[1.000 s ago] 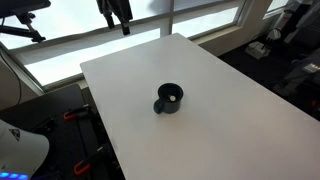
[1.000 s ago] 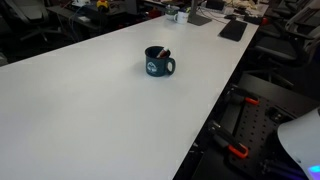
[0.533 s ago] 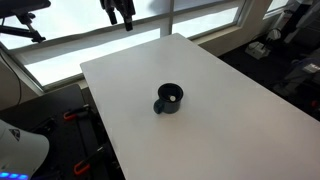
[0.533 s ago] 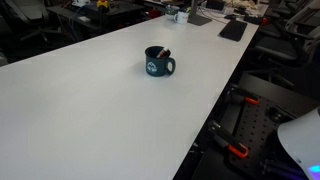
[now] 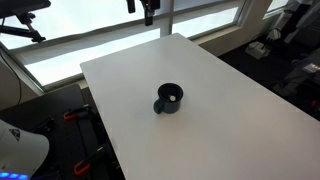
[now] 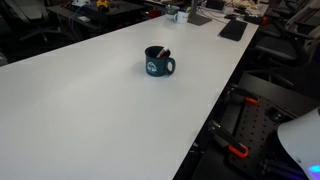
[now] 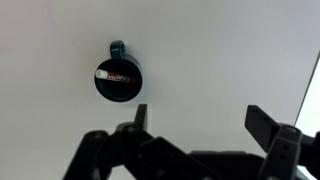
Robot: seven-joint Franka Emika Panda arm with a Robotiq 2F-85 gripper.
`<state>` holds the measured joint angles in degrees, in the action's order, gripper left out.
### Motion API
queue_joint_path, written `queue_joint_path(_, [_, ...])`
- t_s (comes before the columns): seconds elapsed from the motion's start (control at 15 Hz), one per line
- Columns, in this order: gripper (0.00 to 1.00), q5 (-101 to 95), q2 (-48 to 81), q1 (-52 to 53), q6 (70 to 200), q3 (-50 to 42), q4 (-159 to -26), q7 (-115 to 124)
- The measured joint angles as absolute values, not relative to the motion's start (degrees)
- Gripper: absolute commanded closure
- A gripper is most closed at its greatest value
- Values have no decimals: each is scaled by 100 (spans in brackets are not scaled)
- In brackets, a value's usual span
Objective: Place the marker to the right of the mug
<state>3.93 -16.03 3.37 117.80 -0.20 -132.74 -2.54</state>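
Overhead, the gripper point(image 7: 200, 118) hangs spread and empty, the mug point(image 7: 118, 91) at its ten o'clock holding a light, stiff, probably slick marker point(image 7: 115, 74), best pinched near its top.

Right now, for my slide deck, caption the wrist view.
Open gripper hovers above a white table; a dark mug holds a marker.
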Motion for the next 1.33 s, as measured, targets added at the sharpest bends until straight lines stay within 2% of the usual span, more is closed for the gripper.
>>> queue_joint_path(0.47, [0, 827, -1091, 112, 11743, -409, -13278, -734])
queue_joint_path(0.93, [0, 470, -738, 130, 11444, -335, -13464, -2545])
queue_joint_path(1.33, [0, 367, -714, 143, 11445, -283, -13548, -2782])
